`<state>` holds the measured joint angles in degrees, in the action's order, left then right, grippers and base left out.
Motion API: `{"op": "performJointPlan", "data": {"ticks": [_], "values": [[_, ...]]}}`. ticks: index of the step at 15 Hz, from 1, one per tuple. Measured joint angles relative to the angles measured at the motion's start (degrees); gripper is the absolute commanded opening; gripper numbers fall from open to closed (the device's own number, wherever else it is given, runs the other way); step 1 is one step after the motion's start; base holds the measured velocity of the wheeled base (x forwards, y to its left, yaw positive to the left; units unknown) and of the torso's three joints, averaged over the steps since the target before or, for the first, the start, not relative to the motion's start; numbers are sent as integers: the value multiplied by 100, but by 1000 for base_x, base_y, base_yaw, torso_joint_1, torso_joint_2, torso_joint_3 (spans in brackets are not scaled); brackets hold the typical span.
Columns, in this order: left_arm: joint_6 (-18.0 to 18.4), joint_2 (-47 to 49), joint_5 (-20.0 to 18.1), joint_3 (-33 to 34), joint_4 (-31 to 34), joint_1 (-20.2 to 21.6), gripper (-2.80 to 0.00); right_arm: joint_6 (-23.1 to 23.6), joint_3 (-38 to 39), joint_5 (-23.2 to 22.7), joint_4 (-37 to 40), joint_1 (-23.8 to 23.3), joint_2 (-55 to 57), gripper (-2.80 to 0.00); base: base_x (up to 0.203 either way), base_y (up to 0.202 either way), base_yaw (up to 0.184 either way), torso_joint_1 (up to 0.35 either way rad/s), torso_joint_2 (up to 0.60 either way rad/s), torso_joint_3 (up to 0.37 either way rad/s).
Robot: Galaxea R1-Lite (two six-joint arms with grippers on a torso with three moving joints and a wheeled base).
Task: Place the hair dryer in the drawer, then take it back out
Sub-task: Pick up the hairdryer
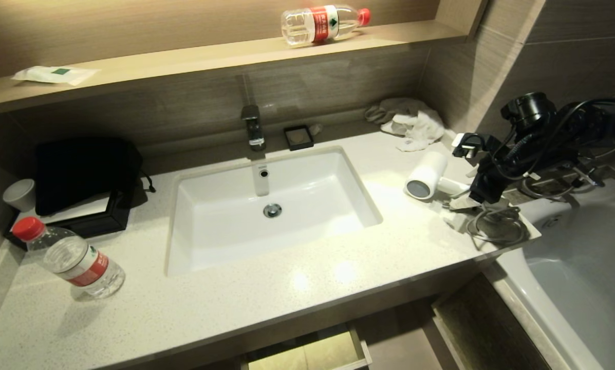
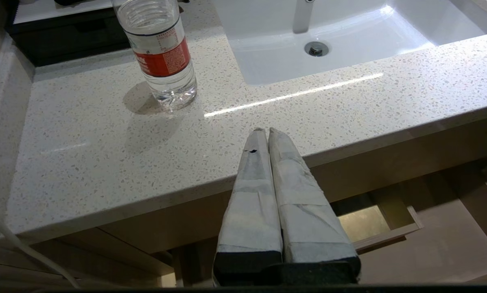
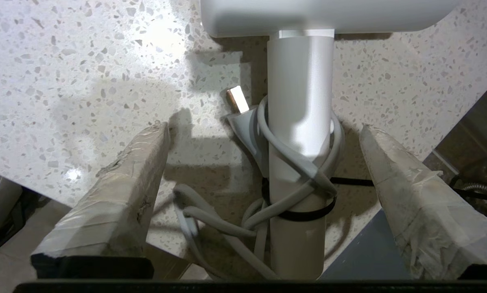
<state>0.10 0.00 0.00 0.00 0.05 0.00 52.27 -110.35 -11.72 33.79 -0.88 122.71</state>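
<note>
White hair dryer (image 3: 300, 122) between spread right hand (image 3: 263, 134) fingers

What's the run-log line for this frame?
right gripper: open, fingers either side of hair dryer handle, not gripping | hair dryer: lying on countertop | left gripper: shut, idle | drawer: open

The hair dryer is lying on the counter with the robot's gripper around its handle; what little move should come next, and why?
Probably close the right gripper on the handle. Its fingers stand wide apart on either side of the hair dryer, not touching it, and the dryer rests on the countertop. The drawer below is already pulled open.
</note>
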Motion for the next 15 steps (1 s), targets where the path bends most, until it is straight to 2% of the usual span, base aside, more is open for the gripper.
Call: {"op": "performJointPlan", "data": {"ticks": [15], "values": [[0,0,0,0,2,0,-280,27,-32,1,-885,39,590,0,0,0,0,0,0,0]]}}
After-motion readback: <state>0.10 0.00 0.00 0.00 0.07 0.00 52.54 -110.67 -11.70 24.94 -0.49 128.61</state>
